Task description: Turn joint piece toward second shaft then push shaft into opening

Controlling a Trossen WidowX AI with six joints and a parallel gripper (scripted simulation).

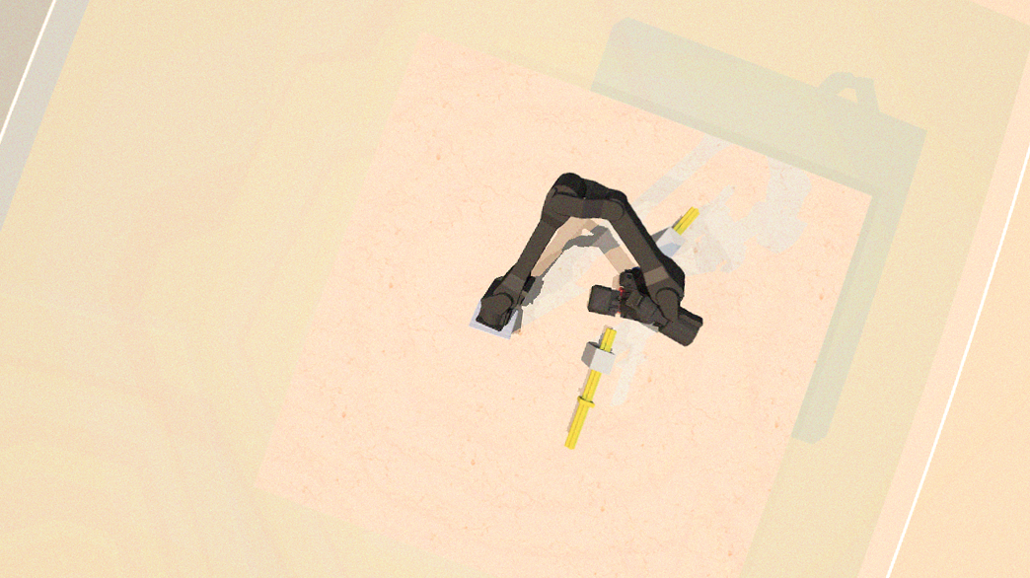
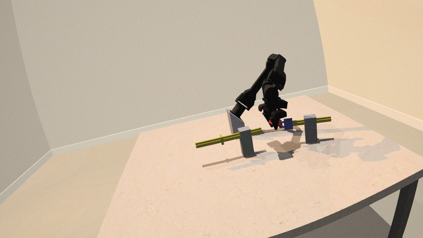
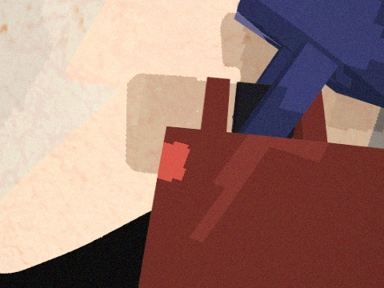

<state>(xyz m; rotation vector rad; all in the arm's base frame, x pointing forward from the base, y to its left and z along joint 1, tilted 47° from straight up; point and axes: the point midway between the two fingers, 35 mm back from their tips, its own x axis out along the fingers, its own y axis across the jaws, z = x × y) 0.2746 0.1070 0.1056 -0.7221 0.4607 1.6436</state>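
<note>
The red joint piece (image 2: 270,121) (image 3: 260,208) hangs on the blue hinge part (image 2: 288,123) (image 3: 348,32) at the end of the first yellow shaft (image 1: 686,219) (image 2: 323,119), which runs through a grey block (image 1: 673,238) (image 2: 310,130). My gripper (image 1: 618,303) (image 2: 273,123) is shut on the red joint piece, with a black finger at its left in the wrist view. The joint piece's opening is hidden. The second yellow shaft (image 1: 574,428) (image 2: 207,143) runs through the other grey block (image 1: 602,360) (image 2: 247,143). Its near end stands apart from the joint piece, and its collar (image 1: 585,402) (image 2: 221,139) is away from the block.
The arm's base plate (image 1: 478,325) (image 2: 233,124) stands on the table (image 1: 408,451) (image 2: 177,192), to the left of the shafts in the top view. The arm arches over from there. Both blocks stand upright and carry the shafts above the table. Shadows of arm and shafts fall across it.
</note>
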